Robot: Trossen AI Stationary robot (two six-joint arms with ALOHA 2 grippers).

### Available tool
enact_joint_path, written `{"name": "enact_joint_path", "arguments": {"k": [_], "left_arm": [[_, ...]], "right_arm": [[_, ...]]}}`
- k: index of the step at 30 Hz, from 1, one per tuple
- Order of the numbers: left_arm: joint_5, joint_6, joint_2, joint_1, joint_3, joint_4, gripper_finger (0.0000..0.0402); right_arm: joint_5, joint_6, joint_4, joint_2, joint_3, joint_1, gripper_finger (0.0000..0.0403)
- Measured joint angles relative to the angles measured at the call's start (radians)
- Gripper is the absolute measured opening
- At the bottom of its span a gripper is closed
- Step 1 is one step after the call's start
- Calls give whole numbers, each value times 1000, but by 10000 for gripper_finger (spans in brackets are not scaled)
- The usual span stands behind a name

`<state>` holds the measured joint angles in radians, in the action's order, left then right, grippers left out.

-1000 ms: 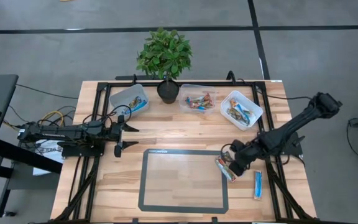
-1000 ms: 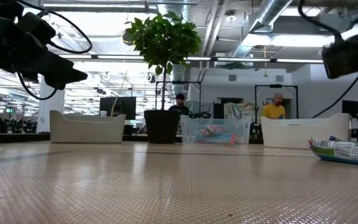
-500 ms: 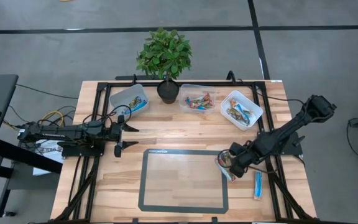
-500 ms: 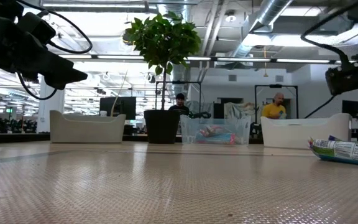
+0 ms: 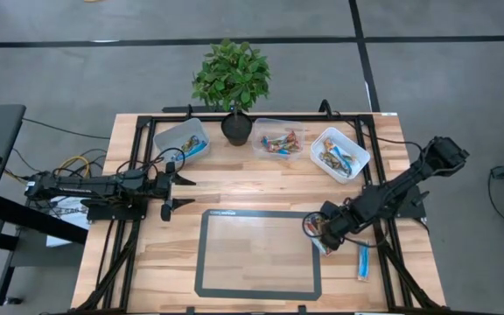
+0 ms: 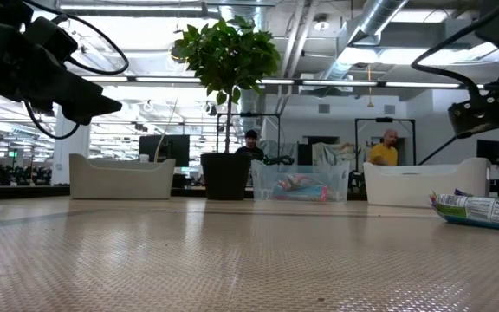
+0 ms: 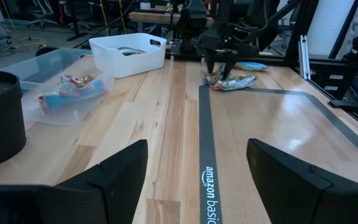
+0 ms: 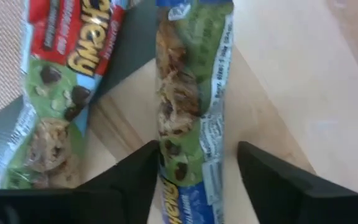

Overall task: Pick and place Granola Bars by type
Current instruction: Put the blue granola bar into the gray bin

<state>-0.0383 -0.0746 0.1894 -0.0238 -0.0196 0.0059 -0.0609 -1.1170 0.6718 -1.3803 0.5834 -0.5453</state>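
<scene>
While the left gripper [image 5: 166, 185] waits wide open over the wooden surface [image 5: 243, 179], the right gripper [image 5: 316, 229] sits low, jaws parted astride a green-wrapped granola bar [image 8: 191, 106], not yet pinching it. A second red-and-green bar [image 8: 55, 87] lies just beside; a blue-wrapped bar [image 5: 363, 260] rests nearby.

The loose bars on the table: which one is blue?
The bar lying alone by the table's right edge; the two under the right gripper have green wrappers.
</scene>
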Motion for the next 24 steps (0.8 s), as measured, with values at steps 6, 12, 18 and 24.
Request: {"name": "enact_joint_path", "arguments": {"k": [6, 12, 18, 24], "left_arm": [[0, 0, 0, 0, 0, 0, 267], [0, 0, 0, 0, 0, 0, 267], [-1, 0, 0, 0, 0, 0, 267], [-1, 0, 0, 0, 0, 0, 267]], "right_arm": [[-37, 68, -43, -1, 38, 37, 128], [-43, 127, -58, -1, 58, 92, 69], [-77, 158, -59, -1, 88, 162, 37], [-94, 222, -60, -1, 126, 234, 4]]}}
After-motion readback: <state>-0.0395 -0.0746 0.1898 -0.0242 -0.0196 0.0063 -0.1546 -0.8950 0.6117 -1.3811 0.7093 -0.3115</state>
